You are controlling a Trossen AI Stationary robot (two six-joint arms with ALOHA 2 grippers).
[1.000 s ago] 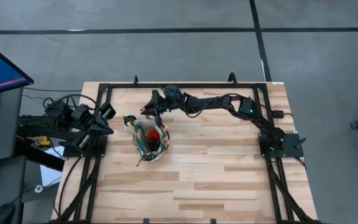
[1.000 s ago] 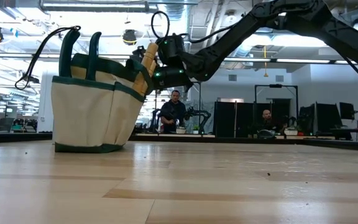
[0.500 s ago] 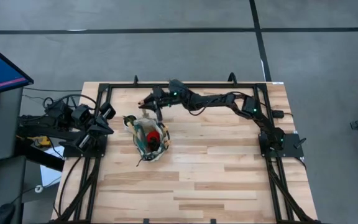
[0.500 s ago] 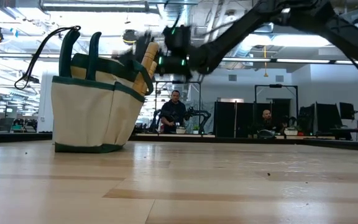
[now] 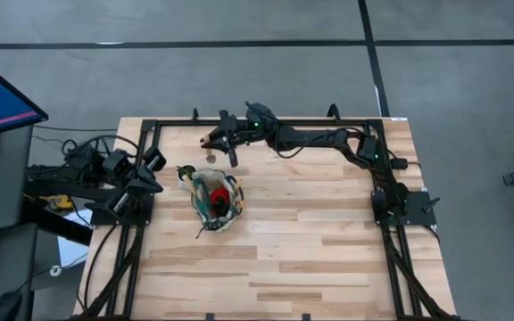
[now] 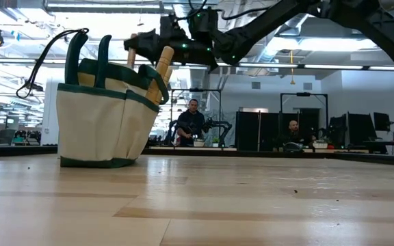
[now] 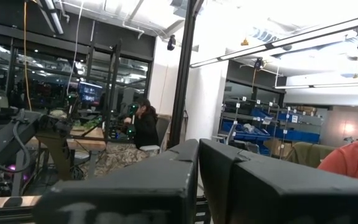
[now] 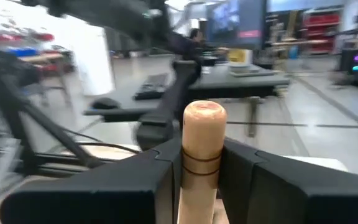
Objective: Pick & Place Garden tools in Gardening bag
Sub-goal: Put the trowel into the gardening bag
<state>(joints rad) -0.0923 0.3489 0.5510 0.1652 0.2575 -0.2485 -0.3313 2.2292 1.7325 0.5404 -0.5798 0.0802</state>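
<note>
The beige gardening bag (image 5: 214, 201) with dark green trim stands on the table left of centre; it also shows in the low view (image 6: 101, 116). Wooden tool handles (image 6: 163, 65) stick out of its top, and a red tool (image 5: 223, 193) lies inside. My right gripper (image 5: 211, 143) is above the table beyond the bag's far side, higher than the bag's rim (image 6: 152, 46). It is shut on a light wooden tool handle (image 6: 133, 49). The tool's blade is hidden. My left gripper (image 5: 153, 175) waits shut at the table's left edge. My right gripper pinches the wooden handle (image 8: 201, 163) between its two fingers, a little below the handle's rounded free end (image 8: 204, 112). The fingers lie about level, pointing toward the table's left, across the handle. The handle stands upright, rounded end up. Its lower part shows below the gripper in the high view.
A black metal frame (image 5: 266, 122) runs round the table's far and side edges. The right arm (image 5: 328, 141) stretches along the far edge. Bare wooden tabletop (image 5: 310, 232) lies right of and nearer than the bag. People show in the room behind (image 6: 191, 123).
My right gripper has risen from beside the bag's top, staying shut. The wooden handle now stands upright in it, above the bag's rim. The bag has kept its place.
</note>
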